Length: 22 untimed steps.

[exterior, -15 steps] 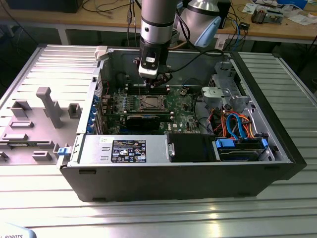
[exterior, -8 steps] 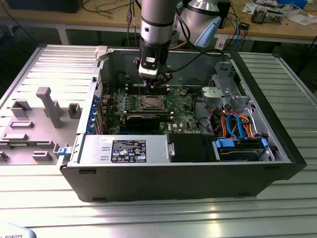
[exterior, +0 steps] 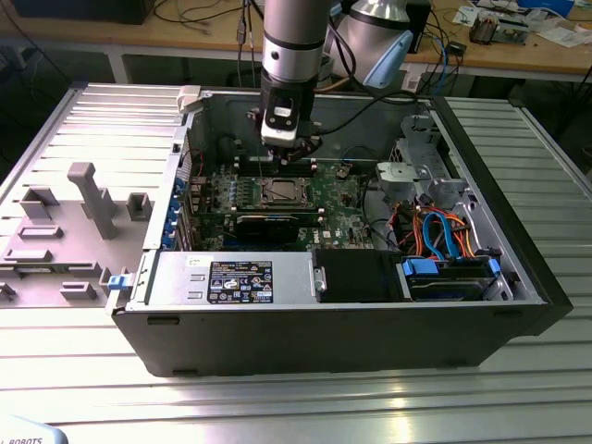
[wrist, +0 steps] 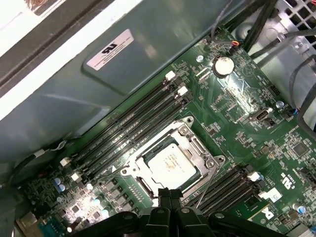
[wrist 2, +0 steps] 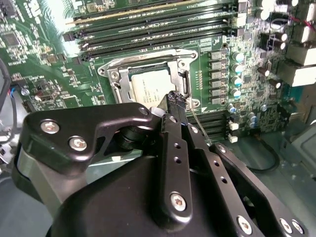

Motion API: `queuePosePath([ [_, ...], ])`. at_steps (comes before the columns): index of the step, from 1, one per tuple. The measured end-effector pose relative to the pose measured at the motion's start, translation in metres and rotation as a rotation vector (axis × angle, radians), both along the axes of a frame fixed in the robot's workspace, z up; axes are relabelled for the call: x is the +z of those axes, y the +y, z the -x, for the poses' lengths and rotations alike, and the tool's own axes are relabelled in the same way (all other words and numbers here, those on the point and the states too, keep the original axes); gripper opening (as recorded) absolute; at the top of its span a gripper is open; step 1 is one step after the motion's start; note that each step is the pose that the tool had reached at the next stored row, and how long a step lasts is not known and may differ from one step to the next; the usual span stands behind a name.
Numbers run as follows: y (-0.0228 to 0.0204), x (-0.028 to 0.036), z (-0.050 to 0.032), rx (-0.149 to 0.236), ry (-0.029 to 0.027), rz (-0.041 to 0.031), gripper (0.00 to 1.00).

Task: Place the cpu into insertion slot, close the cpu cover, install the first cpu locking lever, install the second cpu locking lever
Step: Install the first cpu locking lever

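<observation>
The cpu (wrist: 173, 165) lies in the insertion slot (exterior: 280, 191) on the green motherboard, its silver-grey top showing in both wrist views (wrist 2: 147, 91). The cpu cover (wrist: 197, 148) lies flat around it, framing the chip (wrist 2: 121, 86). A thin wire locking lever (wrist 2: 198, 124) angles out from one side of the socket (wrist: 207, 190). My gripper (exterior: 280, 159) hangs just above the socket's edge, shut with nothing between its black fingers (wrist 2: 175, 101), whose tips sit by the lever side of the cover (wrist: 165, 193).
The board sits inside an open computer case (exterior: 518, 277). Black memory slots (wrist: 133, 123) run along one side of the socket, a black card (exterior: 268, 224) stands in front of it, and cables (exterior: 444, 231) and a drive bay lie at the exterior view's right. A grey fixture (exterior: 83, 199) stands at the left.
</observation>
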<state>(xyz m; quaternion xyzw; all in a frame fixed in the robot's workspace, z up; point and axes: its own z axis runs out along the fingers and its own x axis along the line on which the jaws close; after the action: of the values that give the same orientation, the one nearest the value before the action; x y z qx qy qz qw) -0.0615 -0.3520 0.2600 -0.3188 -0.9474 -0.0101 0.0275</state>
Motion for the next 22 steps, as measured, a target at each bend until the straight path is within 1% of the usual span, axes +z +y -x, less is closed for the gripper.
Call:
queuePosePath([
  [6, 0.0, -0.0003, 0.0, 0.08, -0.0001, -0.0002, 0.11],
  [7, 0.0, -0.0002, 0.0, 0.088, -0.0001, -0.0002, 0.11],
  [13, 0.0, -0.0003, 0.0017, 0.09, -0.0002, -0.0003, 0.11],
  [16, 0.0, -0.0003, 0.009, 0.09, -0.0001, -0.0001, 0.11],
  [18, 0.0001, -0.0003, 0.0115, 0.09, -0.0007, -0.0002, 0.11],
  [20, 0.0, -0.0002, 0.0141, 0.091, -0.0341, 0.0014, 0.11],
  [21, 0.0, -0.0003, 0.0146, 0.091, -0.0392, 0.0008, 0.11],
  [22, 0.0, -0.0008, 0.015, 0.099, -0.0416, -0.0005, 0.11],
])
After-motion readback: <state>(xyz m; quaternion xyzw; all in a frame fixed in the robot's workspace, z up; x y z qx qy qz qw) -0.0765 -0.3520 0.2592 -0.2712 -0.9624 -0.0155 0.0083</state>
